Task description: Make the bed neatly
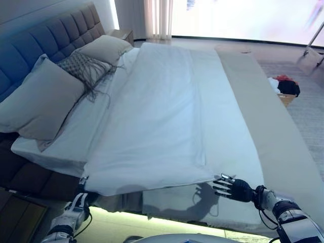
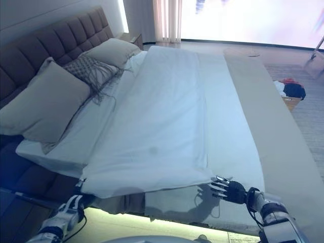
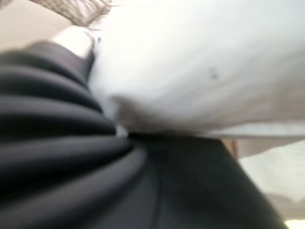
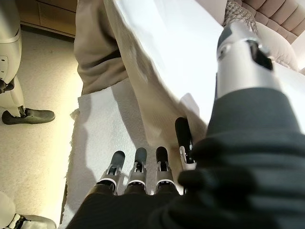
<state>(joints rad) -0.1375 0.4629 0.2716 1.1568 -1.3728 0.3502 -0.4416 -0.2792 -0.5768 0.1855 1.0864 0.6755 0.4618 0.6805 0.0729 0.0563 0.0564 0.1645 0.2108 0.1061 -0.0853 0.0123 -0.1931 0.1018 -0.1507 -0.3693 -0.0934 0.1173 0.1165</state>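
A white duvet point(image 1: 162, 116) lies along the middle of the bed, its near edge hanging over the mattress side. My right hand point(image 1: 230, 187) is open, fingers straight, at the duvet's near right corner, over the lower white sheet point(image 4: 109, 124). In the right wrist view the fingers point(image 4: 138, 167) reach just short of the duvet edge. My left hand point(image 1: 77, 202) is at the duvet's near left corner, partly under the cloth. The left wrist view shows only its dark cover point(image 3: 71, 157) against white cloth point(image 3: 200, 62); the fingers are hidden.
Two grey pillows point(image 1: 40, 101) point(image 1: 104, 48) and a patterned fringed cushion point(image 1: 83, 68) lean on the padded headboard point(image 1: 50, 35) at the left. A beige cover point(image 1: 273, 126) runs along the bed's right side. A basket of clothes point(image 1: 283, 88) stands on the floor beyond.
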